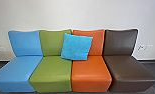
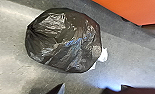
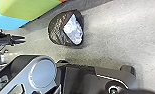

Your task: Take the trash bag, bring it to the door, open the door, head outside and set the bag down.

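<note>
Four seats [image 1: 133,72] stand at 12 o'clock; trash bag [image 2: 64,41] on the floor [image 2: 133,67]. Left end effector [image 3: 25,40] spread; right end effector [image 3: 58,89], can't tell.

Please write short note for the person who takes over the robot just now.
Left tool: clear of the bag; whether open or shut, cannot tell.
Right tool: cannot tell its state.
Bag: the dark trash bag sits on the grey floor by the coloured seats, held by neither tool.
Done: no step yet.
Left: pick up bag, carry to door, open, go outside, put down.
</note>
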`<state>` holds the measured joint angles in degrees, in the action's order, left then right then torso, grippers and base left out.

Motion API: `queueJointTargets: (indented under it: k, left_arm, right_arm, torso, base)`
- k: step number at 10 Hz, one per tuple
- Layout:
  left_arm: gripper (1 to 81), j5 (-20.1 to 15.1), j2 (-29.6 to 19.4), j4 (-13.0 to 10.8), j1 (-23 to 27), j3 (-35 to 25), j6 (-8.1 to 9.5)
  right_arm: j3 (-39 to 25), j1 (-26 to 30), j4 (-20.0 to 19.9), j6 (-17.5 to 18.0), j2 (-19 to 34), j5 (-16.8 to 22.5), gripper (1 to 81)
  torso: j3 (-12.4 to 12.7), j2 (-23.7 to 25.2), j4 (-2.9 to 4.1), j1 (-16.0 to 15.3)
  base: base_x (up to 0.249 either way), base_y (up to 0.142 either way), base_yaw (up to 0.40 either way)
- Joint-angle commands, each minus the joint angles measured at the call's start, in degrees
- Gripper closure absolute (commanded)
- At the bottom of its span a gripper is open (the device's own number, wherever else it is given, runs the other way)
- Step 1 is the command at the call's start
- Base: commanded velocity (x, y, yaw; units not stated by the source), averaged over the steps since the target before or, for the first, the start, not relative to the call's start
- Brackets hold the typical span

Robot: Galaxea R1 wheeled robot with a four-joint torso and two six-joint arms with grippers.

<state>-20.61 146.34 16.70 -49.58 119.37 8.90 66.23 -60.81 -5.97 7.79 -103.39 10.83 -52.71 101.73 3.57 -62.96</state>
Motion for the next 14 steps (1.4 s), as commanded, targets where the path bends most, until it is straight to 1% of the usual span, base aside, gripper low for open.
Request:
queueJointTargets:
  k: [1, 2, 3, 4, 5, 6, 7, 9, 10, 11, 13, 14]
  left_arm:
    - [1.0, -4.6, -0.4, 1.1, 7.1, -0.5, 0.06]
    - [1.0, -4.8, 0.3, 1.1, 7.1, -0.5, 0.24]
    - [1.0, -4.8, 1.1, 1.4, 7.2, -0.5, 3.86]
    - [1.0, -5.0, 1.2, 2.2, 7.1, -0.5, 7.58]
    - [1.0, -4.9, 1.4, 3.4, 6.9, -0.5, 11.67]
    - [1.0, -4.9, 1.6, 3.9, 6.9, -0.5, 13.94]
    - [1.0, -4.8, 1.9, 3.7, 6.9, 0.0, 14.13]
    - [1.0, -5.0, 2.7, 3.3, 7.1, 3.4, 14.21]
    - [1.0, -5.6, 2.8, 3.3, 7.2, 3.9, 14.22]
    - [1.0, -6.2, 2.9, 3.3, 7.2, 3.9, 14.22]
    - [1.0, -6.3, 2.7, 3.2, 8.2, 3.9, 14.22]
    - [1.0, -6.3, 2.6, 3.4, 8.7, 3.9, 14.22]
  right_arm:
    - [-2.0, 4.0, -1.2, 0.3, 3.0, 3.3, 1.0]
    - [-1.9, 4.0, -1.2, 0.3, 3.0, 3.3, 1.0]
    - [-2.0, 4.0, -1.4, 0.3, 2.9, 3.3, 1.0]
    - [-1.9, 4.0, -1.3, 0.6, 2.8, 3.3, 1.0]
    - [-1.8, 4.0, -1.3, 0.9, 2.8, 3.3, 1.0]
    - [-1.8, 4.2, -1.4, 1.0, 2.8, 3.3, 1.0]
    - [-2.0, 4.2, -1.3, 1.0, 3.0, 3.3, 1.0]
    - [-2.3, 4.7, -1.3, 1.0, 3.2, 3.3, 1.0]
    - [-2.3, 5.1, -1.4, 1.0, 3.2, 3.3, 1.0]
    - [-2.6, 5.6, -1.4, 1.6, 3.5, 3.3, 1.0]
    - [-4.3, 7.3, -1.1, 2.7, 5.0, 3.4, 1.0]
    - [-4.5, 7.3, -1.1, 2.8, 5.3, 3.3, 1.0]
  torso:
    - [0.0, 5.7, 0.00, -3.6]
    - [0.0, 7.4, 0.00, -4.7]
    - [0.0, 9.2, 0.00, -5.9]
    - [0.0, 11.4, 0.00, -7.2]
    - [0.0, 13.4, 0.00, -8.5]
    - [0.0, 15.5, 0.00, -9.8]
    - [0.0, 17.2, 0.00, -10.9]
    - [0.0, 21.5, 0.00, -13.6]
    - [0.0, 23.5, 0.00, -14.8]
    - [-5.3, 25.4, 0.00, -16.0]
    - [-5.9, 28.8, 0.00, -18.0]
    - [-7.0, 30.1, 0.00, -18.9]
  base:
    - [0.000, 0.000, 0.000]
    - [0.000, 0.000, 0.000]
    - [0.000, 0.000, 0.000]
    - [0.000, 0.000, 0.000]
    - [0.000, 0.000, 0.000]
    - [0.000, 0.000, 0.000]
    - [0.000, 0.000, 0.000]
    - [0.000, 0.000, 0.000]
    - [0.000, 0.000, 0.000]
    - [0.000, 0.000, 0.000]
    - [0.000, 0.000, 0.000]
    - [0.000, 0.000, 0.000]
